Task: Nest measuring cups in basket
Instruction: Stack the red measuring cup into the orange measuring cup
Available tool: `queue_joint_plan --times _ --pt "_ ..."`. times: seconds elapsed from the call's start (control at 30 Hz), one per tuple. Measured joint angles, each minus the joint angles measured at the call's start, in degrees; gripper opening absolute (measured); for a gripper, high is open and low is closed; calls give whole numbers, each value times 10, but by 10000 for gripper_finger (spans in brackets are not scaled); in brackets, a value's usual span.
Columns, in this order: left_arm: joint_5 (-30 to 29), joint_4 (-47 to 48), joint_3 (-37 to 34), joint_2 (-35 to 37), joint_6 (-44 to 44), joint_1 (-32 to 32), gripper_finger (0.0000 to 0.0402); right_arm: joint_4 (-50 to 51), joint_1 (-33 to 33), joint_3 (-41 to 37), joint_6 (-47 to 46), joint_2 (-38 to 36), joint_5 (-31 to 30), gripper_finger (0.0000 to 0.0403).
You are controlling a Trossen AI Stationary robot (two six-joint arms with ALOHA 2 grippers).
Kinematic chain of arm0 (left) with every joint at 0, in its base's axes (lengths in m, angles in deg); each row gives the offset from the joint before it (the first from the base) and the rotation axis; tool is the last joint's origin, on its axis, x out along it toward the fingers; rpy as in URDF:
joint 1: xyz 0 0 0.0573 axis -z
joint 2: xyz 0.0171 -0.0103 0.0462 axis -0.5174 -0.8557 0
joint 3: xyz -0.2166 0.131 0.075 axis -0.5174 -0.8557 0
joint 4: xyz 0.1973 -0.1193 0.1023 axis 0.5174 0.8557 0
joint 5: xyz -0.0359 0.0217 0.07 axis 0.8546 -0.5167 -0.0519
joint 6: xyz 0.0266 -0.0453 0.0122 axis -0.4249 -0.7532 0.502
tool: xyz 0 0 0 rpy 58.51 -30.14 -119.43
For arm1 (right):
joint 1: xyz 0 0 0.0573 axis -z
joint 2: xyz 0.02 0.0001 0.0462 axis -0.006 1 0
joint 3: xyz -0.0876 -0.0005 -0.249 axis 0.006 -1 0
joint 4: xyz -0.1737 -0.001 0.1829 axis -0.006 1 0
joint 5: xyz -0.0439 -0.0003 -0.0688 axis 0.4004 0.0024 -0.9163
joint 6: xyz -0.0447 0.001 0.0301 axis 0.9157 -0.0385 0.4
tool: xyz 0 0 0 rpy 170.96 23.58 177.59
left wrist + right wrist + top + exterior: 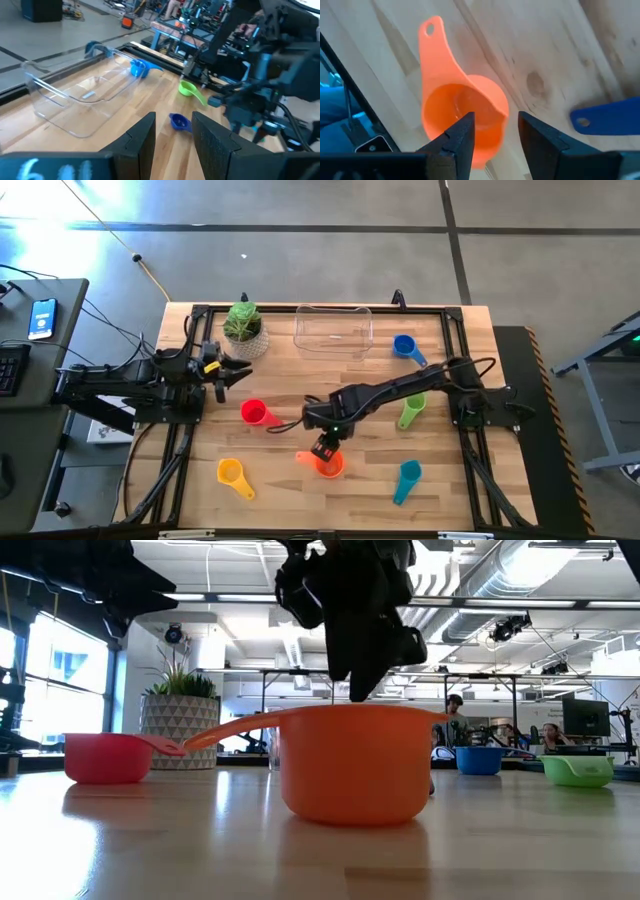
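Observation:
The orange cup [328, 465] stands upright on the table near the front middle, its handle [432, 40] pointing left. My right gripper [325, 450] is open just above it, one finger over the cup's hollow and one outside its wall [492, 135]. The red [254, 413], yellow [232, 473], teal [407, 480], green [411, 410] and blue [405, 346] cups stand apart on the table. A small purple cup [179, 121] shows in the left wrist view. The clear basket [333, 328] stands at the far middle with no cup in it. My left gripper [222, 370] waits open at the left. My right gripper points down over the orange cup's rim [360, 708], on the side away from the handle, with its fingers to either side of the wall. I cannot tell whether a finger touches the cup. The cup rests on its base on the table.
A green plant in a white pot [243, 328] stands left of the basket. A dark blue handle [607, 116] lies close beside the orange cup. People [455, 712] and desks show in the room beyond the table.

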Motion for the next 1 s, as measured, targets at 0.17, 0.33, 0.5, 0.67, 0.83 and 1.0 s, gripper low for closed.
queue_joint_plan --times 0.17,0.33,0.5,0.67,0.83,1.0 --pt "35 10 7 -6 -12 0 117 -2 21 0 -2 -17 -9 142" --pt "43 73 71 -40 -23 0 117 -3 51 0 3 -28 -15 142" --pt "44 165 147 -91 -9 0 117 -5 77 0 19 -41 -19 142" --pt "66 234 202 -143 -9 2 117 -12 97 0 40 -64 -57 142" --pt "74 272 212 -191 -10 28 117 -26 116 0 57 -100 -88 142" --pt "69 306 212 -247 -14 78 117 -36 136 0 76 -144 -117 142"
